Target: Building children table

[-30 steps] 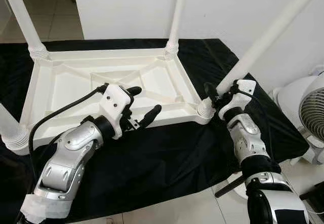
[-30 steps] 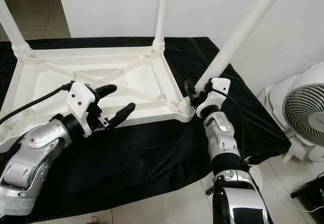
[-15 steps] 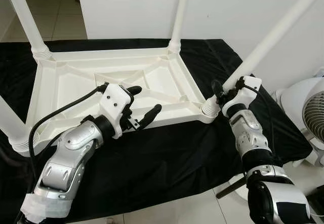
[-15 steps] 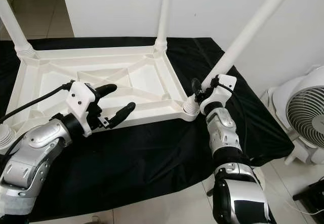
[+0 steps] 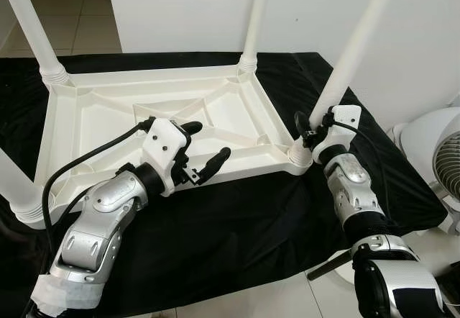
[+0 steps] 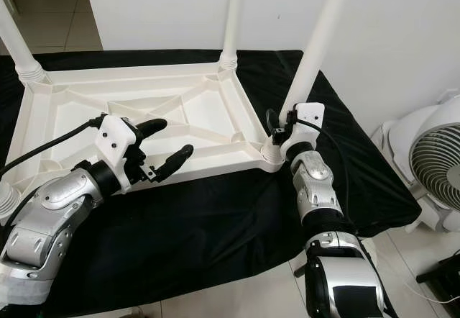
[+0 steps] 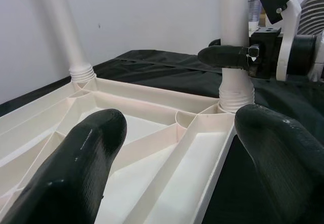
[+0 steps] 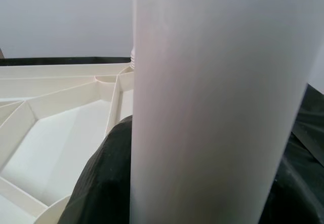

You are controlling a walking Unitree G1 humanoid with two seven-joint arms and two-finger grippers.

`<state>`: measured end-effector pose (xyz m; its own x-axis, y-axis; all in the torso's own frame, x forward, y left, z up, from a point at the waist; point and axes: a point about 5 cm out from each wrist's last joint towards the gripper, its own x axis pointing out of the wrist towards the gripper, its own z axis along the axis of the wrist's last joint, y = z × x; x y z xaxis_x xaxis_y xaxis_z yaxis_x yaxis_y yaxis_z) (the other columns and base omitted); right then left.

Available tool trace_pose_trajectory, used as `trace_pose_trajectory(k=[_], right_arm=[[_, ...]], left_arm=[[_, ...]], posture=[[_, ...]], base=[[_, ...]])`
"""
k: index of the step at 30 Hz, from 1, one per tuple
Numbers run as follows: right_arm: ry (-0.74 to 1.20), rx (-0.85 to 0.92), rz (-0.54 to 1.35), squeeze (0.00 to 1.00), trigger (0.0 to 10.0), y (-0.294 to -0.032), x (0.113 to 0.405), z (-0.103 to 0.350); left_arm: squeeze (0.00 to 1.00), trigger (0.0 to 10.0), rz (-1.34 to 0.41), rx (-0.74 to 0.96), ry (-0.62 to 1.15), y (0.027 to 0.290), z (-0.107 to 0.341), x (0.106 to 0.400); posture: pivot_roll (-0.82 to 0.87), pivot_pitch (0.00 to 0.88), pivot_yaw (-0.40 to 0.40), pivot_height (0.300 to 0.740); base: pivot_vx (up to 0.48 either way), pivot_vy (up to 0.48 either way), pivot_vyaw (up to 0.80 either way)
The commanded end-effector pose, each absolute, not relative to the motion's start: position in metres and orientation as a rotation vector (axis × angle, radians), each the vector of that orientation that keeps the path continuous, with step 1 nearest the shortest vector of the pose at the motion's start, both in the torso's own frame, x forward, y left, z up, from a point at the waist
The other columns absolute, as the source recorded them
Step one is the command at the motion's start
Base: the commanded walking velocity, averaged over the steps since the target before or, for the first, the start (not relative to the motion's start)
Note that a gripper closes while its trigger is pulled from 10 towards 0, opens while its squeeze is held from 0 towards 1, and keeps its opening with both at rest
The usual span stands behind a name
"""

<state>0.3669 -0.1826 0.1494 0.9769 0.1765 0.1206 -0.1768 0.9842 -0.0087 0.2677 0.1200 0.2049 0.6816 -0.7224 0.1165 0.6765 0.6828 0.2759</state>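
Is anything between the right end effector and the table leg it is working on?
No. The right end effector is already shut on the near right leg just above its corner socket on the upturned tabletop; nothing sits between them.

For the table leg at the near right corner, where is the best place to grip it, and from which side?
Low on the near-right table leg, just above its ribbed collar, from the robot's side. The round shaft lets the fingers close across it, and a low grip limits wobble. The right pincer already holds there.
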Motion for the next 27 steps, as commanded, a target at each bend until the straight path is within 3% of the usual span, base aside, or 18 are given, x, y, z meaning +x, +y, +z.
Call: trace_pose_trajectory(k=[1,27], right_arm=[[0.168,-0.061,0.177,0.0,10.0,-0.187,0.341,0.08],[0.056,-0.129,0.236,0.0,10.0,-0.192,0.301,0.056]], left_arm=[[0.0,10.0,-0.782,0.224,-0.23,0.119,0.206,0.266],[0.0,10.0,-0.787,0.227,-0.23,0.121,0.208,0.267]], posture=[[0.15,0.095,-0.049,0.74],[0.15,0.101,-0.037,0.74]], base=[[0.0,0.0,0.0],[0.0,0.0,0.0]])
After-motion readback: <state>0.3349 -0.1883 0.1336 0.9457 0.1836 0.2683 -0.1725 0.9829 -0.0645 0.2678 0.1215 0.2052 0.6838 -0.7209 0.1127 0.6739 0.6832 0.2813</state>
